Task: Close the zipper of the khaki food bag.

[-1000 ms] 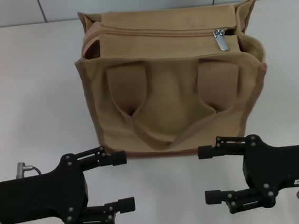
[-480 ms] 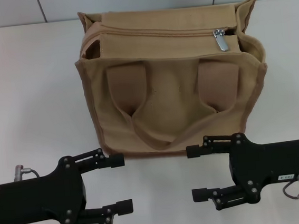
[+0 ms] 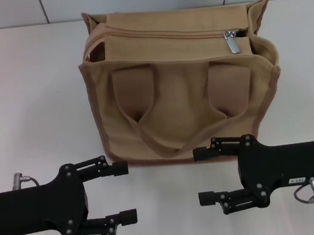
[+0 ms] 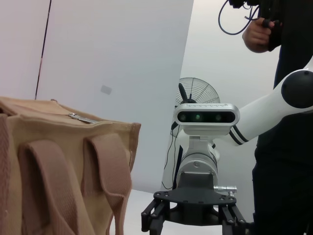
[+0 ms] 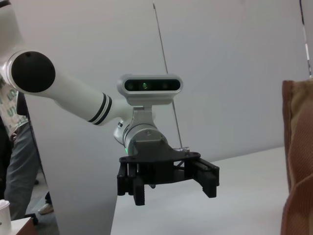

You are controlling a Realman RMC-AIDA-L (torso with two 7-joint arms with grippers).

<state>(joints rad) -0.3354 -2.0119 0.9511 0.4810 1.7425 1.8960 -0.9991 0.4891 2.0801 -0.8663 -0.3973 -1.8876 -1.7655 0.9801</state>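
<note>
The khaki food bag [image 3: 183, 101] stands upright at the middle of the white table, its strap handle hanging down the front. The zipper [image 3: 160, 35] runs along the top, and its silver slider and pull tab [image 3: 232, 41] sit near the right end. My left gripper [image 3: 126, 191] is open and empty, low in front of the bag's left corner. My right gripper [image 3: 201, 176] is open and empty in front of the bag's lower right, close to it but not touching. The left wrist view shows the bag [image 4: 58, 171] and the slider [image 4: 78, 118].
The white table [image 3: 27, 96] has bare room on both sides of the bag. A tiled wall runs behind it. A person [image 4: 283, 122] and a fan [image 4: 195, 93] stand beyond the table on my right side. A paper cup [image 5: 3, 218] sits off to my left.
My right gripper has moved left and slightly towards the bag, still open. My left gripper has shifted a little back and to the left. The bag and slider have not moved.
</note>
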